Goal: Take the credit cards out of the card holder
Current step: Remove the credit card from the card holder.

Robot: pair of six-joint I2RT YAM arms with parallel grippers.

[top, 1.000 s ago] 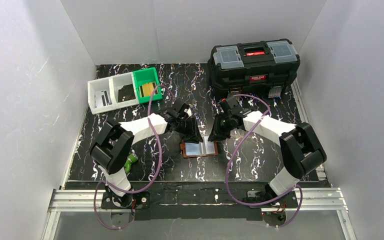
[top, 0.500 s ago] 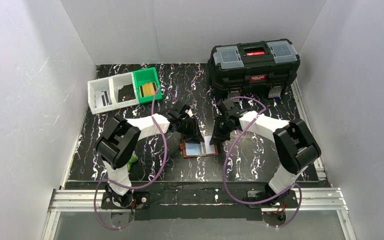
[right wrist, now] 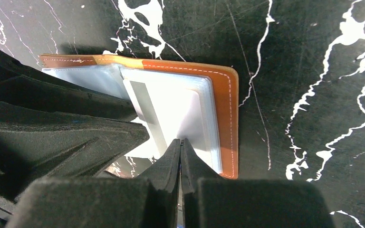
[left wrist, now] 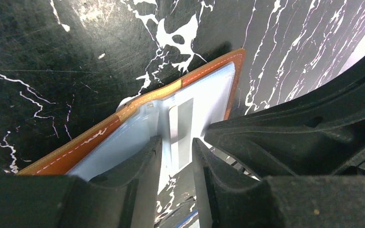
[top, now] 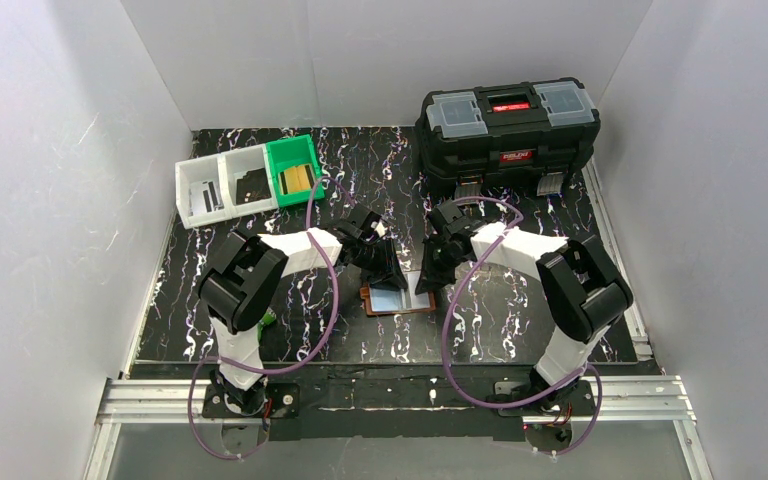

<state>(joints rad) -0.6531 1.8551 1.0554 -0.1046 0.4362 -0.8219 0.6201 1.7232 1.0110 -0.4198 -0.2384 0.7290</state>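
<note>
The card holder (top: 400,302) lies open on the black marbled table, brown leather (right wrist: 225,118) outside and pale grey-blue pockets inside. A white credit card (right wrist: 171,107) with a grey stripe sticks out of its right half toward the far edge. My right gripper (right wrist: 180,142) is shut, its tips together over that card's face. My left gripper (left wrist: 177,152) stands over the left half (left wrist: 76,147), jaws a little apart. One of its fingers (left wrist: 147,161) rests on the pocket. The striped card (left wrist: 183,118) shows beyond the gap, not clamped.
A big black toolbox (top: 508,125) stands at the back right. White bins (top: 222,188) and a green bin (top: 293,168) sit at the back left. A small green object (top: 263,321) lies by the left arm's base. The two grippers nearly touch over the wallet.
My right gripper has closed over the card's face and come down over the wallet. The left gripper has come down and kept its gap on the wallet's left half.
</note>
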